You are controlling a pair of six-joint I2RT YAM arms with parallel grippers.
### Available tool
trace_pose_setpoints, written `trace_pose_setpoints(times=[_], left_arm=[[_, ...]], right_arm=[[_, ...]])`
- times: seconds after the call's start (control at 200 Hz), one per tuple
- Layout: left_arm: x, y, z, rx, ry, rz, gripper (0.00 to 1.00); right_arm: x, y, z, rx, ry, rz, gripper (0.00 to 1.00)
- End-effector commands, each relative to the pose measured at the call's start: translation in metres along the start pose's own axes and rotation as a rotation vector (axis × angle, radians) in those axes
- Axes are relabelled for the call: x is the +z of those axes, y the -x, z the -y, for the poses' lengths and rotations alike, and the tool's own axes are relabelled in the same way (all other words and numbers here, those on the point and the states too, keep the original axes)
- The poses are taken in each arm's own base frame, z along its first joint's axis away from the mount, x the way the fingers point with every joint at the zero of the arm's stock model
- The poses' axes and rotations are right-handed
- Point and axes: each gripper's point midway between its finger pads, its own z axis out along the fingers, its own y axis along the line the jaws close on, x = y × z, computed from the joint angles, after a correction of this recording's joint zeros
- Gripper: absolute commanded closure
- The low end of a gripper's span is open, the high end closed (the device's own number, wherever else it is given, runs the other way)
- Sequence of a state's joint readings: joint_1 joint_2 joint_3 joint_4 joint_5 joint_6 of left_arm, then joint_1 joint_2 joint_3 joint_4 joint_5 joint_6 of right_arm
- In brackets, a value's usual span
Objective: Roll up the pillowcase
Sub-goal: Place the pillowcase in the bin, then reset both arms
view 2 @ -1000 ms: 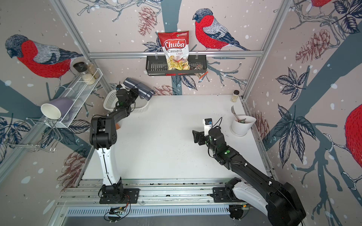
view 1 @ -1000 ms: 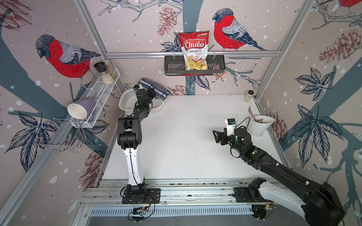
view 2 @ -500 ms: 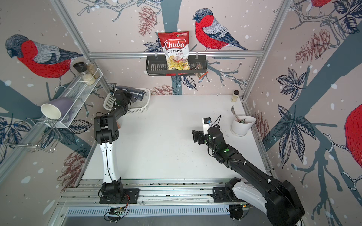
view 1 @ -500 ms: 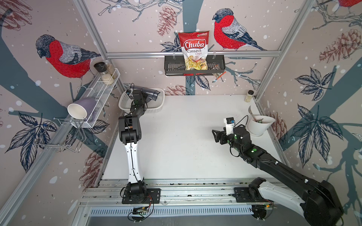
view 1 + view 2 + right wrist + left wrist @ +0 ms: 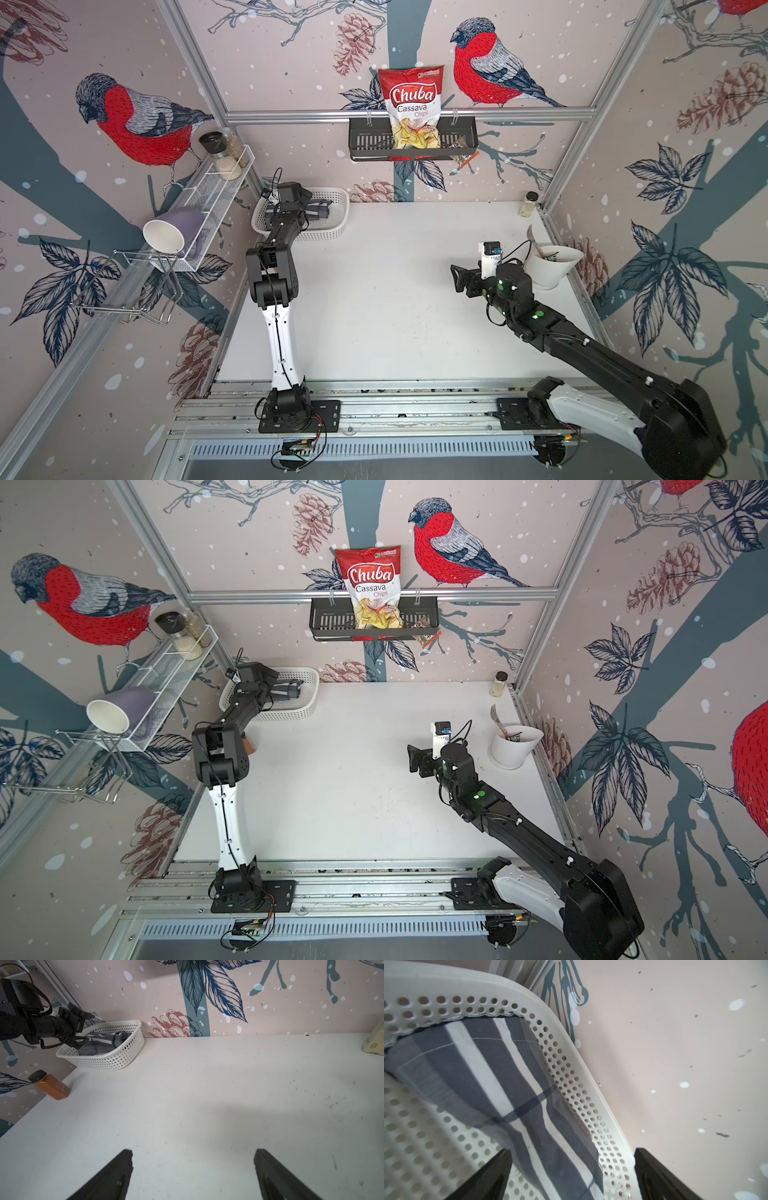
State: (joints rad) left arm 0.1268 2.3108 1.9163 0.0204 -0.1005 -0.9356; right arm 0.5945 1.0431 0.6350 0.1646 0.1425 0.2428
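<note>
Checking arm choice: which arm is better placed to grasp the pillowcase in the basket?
Probably left: the left fingers, open, hang just above the pillowcase in the basket; the right fingers hover over the table, far off.

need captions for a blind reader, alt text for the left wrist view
The grey plaid pillowcase lies inside a white perforated basket, its dark stitched edge against the basket's wall. The left end effector is open over it, holding nothing.
</note>
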Motion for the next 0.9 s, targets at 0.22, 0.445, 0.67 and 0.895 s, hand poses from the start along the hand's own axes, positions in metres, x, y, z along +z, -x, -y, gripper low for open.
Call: trace_pose_setpoints(times=[0.22,0.445,0.67,0.895], left_arm=[[-0.105,-0.097,0.101,0.424,-0.246,-0.041,0.05],[-0.232,-0.134,0.106,0.543,-0.447,0.050,0.04],[-0.326,-0.137,0.035,0.726,-0.501,0.169,0.06],[-0.357,-0.103,-0.067,0.795,-0.270,0.380,0.05]], right_arm=[[0.003,0.048,0.023,0.068,-0.077,0.195,0.00],[-0.010,0.063,0.063,0.024,-0.296,0.263,0.00],[-0.037,0.025,0.132,0.062,-0.494,0.307,0.00],[-0.058,-0.013,0.182,0.143,-0.585,0.336,0.00]])
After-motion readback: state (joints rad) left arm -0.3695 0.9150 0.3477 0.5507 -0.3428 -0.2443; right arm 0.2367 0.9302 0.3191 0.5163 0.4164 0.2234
